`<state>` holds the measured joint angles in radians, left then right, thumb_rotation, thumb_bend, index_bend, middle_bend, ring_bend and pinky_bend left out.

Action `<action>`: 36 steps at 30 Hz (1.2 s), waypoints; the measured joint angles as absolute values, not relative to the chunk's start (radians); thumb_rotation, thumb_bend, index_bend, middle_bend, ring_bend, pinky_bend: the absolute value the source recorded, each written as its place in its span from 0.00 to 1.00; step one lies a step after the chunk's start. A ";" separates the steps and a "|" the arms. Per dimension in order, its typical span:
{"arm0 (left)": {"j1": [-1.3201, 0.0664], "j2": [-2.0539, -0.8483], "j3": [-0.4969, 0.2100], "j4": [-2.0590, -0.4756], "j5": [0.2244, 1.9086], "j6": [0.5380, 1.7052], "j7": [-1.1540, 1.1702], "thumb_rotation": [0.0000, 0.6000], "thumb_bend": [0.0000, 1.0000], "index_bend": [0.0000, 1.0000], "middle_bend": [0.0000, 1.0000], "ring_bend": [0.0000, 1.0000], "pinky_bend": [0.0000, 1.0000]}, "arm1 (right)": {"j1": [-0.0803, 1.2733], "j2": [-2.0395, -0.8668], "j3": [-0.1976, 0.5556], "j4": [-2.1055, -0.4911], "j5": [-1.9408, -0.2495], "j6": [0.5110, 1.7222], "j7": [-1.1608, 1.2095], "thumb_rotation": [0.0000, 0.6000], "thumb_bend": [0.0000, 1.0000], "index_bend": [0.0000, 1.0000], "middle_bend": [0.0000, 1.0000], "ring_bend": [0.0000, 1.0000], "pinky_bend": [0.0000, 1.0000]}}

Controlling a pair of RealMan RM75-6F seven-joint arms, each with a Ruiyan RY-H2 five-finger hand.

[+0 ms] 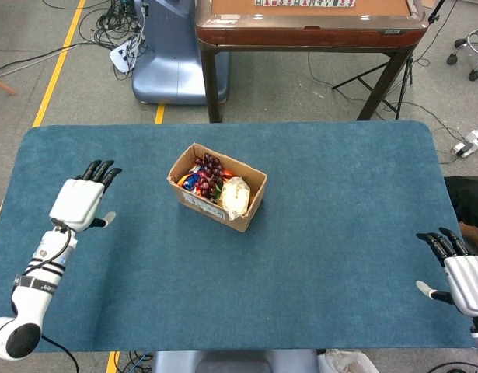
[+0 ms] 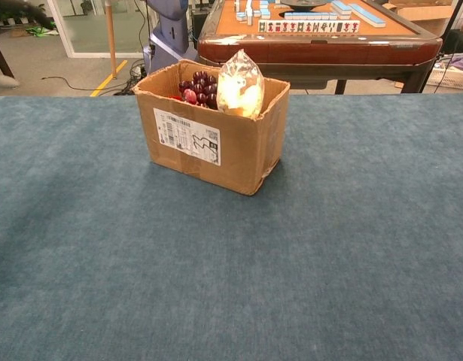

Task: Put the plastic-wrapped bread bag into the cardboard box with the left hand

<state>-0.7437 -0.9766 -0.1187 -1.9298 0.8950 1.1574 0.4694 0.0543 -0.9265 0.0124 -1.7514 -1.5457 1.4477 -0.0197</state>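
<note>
The plastic-wrapped bread bag (image 1: 235,196) (image 2: 239,85) stands upright inside the open cardboard box (image 1: 250,208) (image 2: 205,147), at its right end, beside dark red grapes (image 1: 210,172) (image 2: 197,85). My left hand (image 1: 81,203) hovers over the table's left side, well away from the box, fingers spread and holding nothing. In the chest view only a sliver of the left hand (image 2: 7,15) shows at the top left corner. My right hand (image 1: 462,268) hovers at the table's right edge, fingers apart and empty.
The blue felt table (image 1: 332,256) carries only the box. Behind it stand a wooden mahjong table (image 1: 308,23) and a blue machine base (image 1: 165,58). Cables lie on the floor at the back left.
</note>
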 measured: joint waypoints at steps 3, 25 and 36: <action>-0.678 -0.973 -0.079 -1.940 0.959 1.210 0.449 1.00 0.23 0.15 0.05 0.05 0.34 | 0.052 -0.926 0.015 -1.753 -1.543 1.455 -0.022 1.00 0.03 0.21 0.23 0.10 0.41; -0.275 -1.114 0.105 -1.901 1.260 1.523 0.346 1.00 0.23 0.19 0.08 0.06 0.31 | 0.050 -0.932 0.038 -1.760 -1.520 1.478 -0.068 1.00 0.03 0.24 0.24 0.10 0.41; -0.186 -1.114 0.111 -1.819 1.286 1.531 0.239 1.00 0.23 0.21 0.09 0.07 0.31 | 0.059 -0.935 0.038 -1.763 -1.513 1.457 -0.071 1.00 0.03 0.24 0.24 0.10 0.41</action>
<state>-0.1858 -1.1140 0.1106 -1.8194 1.2864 1.5311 0.2388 0.0592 -0.9348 0.0384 -1.7626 -1.5130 1.4571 -0.0709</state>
